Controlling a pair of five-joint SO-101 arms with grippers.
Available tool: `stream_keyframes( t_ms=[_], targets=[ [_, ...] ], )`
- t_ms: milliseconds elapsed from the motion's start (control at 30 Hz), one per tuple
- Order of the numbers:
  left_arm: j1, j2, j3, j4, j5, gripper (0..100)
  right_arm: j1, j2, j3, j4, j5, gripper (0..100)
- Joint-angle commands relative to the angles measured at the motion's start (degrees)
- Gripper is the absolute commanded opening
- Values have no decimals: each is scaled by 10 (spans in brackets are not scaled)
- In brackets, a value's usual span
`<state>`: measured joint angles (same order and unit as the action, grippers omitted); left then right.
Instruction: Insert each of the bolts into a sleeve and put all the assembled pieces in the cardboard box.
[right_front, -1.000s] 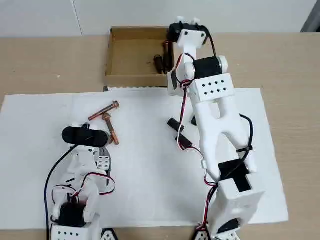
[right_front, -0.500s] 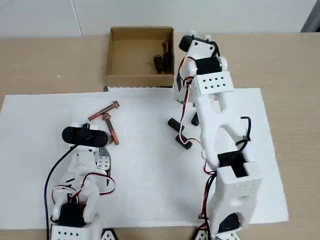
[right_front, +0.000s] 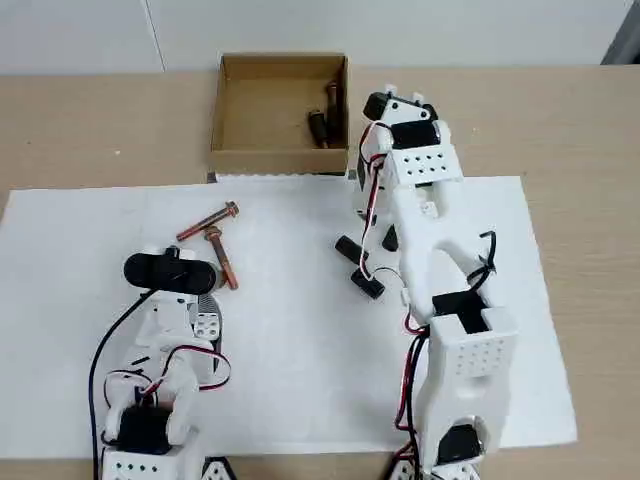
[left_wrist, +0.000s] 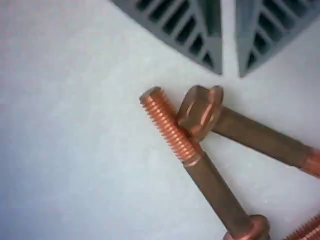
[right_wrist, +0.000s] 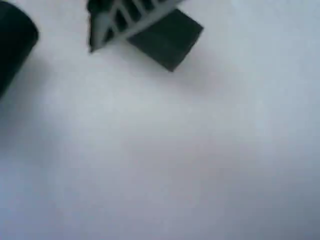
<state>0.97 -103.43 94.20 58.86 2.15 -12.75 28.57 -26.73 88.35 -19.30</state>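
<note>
Two copper bolts (right_front: 208, 222) (right_front: 222, 258) lie crossed on the white paper. In the left wrist view one bolt's threaded end (left_wrist: 167, 127) rests against the other's hex head (left_wrist: 200, 107). My left gripper (left_wrist: 229, 65) hovers just beside that head, shut, with only a thin slit between its grey fingers (left_wrist: 200, 30). Two black sleeves (right_front: 350, 247) (right_front: 368, 285) lie beside the right arm (right_front: 420, 190). My right gripper (right_wrist: 95, 47) is open over the paper, one grey finger (right_wrist: 125, 20) in front of a sleeve (right_wrist: 167, 42). The cardboard box (right_front: 215, 120) holds an assembled piece (right_front: 320, 125).
The white paper sheet (right_front: 290, 370) covers the wooden table (right_front: 90, 110); the box stands just past its far edge. A further sleeve (right_wrist: 12, 47) shows at the right wrist view's edge. Open paper lies between the two arms.
The right arm has pulled back from over the box's right side toward the sleeves on the paper. The left arm and the bolts have not moved.
</note>
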Motion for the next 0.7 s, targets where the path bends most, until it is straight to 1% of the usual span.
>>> stream_keyframes(
  t_ms=[0, 100, 233, 667],
  targets=[
    [-2, -6, -3, -2, -2, 6, 7, -7, -28, 4, -7, 122],
    [-2, -6, -3, -2, -2, 6, 4, -7, -28, 13, -7, 123],
    [-2, -6, -3, -2, -2, 6, 4, -6, -28, 20, -25, 123],
    [-2, -6, -3, -2, -2, 6, 7, -1, -28, 15, -26, 123]
  ],
)
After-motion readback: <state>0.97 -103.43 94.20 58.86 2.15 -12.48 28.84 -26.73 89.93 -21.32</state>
